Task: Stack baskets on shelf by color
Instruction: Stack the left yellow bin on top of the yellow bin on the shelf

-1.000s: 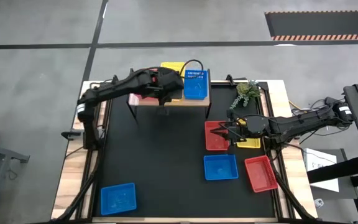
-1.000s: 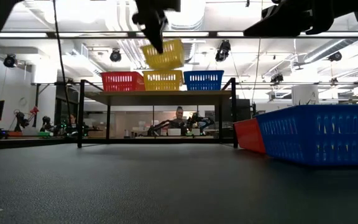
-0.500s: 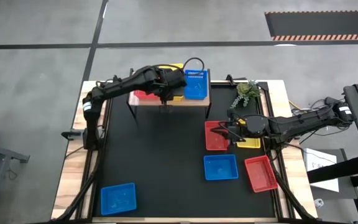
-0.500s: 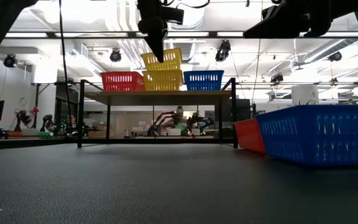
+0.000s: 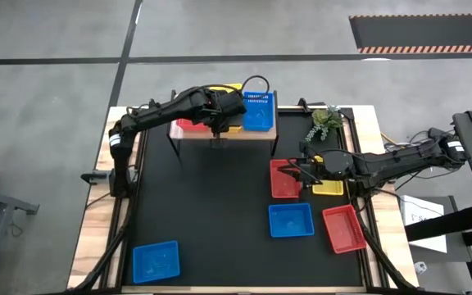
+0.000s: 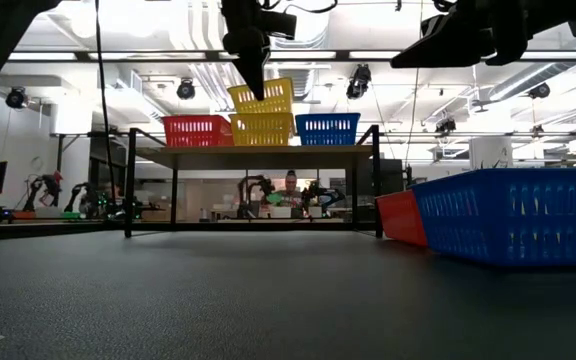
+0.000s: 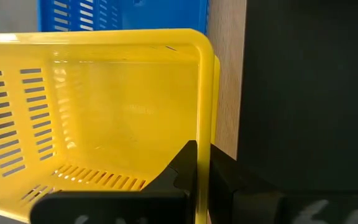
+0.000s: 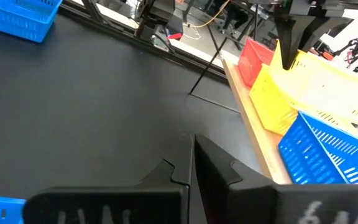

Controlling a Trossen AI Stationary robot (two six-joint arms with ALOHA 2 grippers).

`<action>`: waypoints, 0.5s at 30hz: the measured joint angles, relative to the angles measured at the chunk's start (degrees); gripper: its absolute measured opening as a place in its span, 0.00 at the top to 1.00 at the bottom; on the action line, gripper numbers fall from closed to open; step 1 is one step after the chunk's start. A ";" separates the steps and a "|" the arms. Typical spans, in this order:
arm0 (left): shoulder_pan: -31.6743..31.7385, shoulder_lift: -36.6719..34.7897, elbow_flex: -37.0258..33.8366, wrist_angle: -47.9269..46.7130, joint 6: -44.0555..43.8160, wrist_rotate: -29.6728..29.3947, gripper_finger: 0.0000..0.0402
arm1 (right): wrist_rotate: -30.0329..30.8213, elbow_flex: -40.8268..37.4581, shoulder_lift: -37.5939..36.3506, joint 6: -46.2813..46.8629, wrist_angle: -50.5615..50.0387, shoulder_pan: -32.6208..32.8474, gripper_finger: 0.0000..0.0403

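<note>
Seating comes first: the tilted yellow basket (image 6: 261,96) should be levelled and lowered squarely into the yellow one beneath it (image 6: 262,129) on the shelf (image 6: 253,151), between the red basket (image 6: 196,130) and the blue basket (image 6: 327,128), before letting go. The left gripper (image 7: 199,163) has its jaws closed on the basket's near rim. Further right, the right gripper (image 8: 190,163) hovers over the worktop (image 5: 211,205), jaws together and empty.

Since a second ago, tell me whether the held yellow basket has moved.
Yes. The yellow basket in the left gripper has dropped toward the lower yellow basket on the shelf.
</note>
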 joint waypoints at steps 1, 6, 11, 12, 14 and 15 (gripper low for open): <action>0.03 0.00 0.00 0.00 0.00 0.00 1.00 | 0.00 0.00 0.00 -0.02 0.00 0.00 0.98; 0.25 0.02 -0.02 0.00 0.00 0.00 1.00 | 0.00 0.00 0.00 0.02 0.02 0.00 0.98; 0.29 0.02 -0.02 0.00 -0.02 0.00 1.00 | -0.02 0.00 0.00 0.02 0.02 0.00 0.98; 0.29 0.02 -0.02 0.00 -0.02 0.01 1.00 | -0.02 0.00 0.00 0.02 0.02 0.00 0.98; 0.29 0.02 -0.02 0.00 -0.02 0.12 1.00 | -0.02 0.00 0.00 0.02 0.00 0.00 0.98; 0.29 0.02 -0.02 0.00 0.01 0.15 1.00 | -0.02 0.00 0.00 0.02 -0.02 0.00 0.98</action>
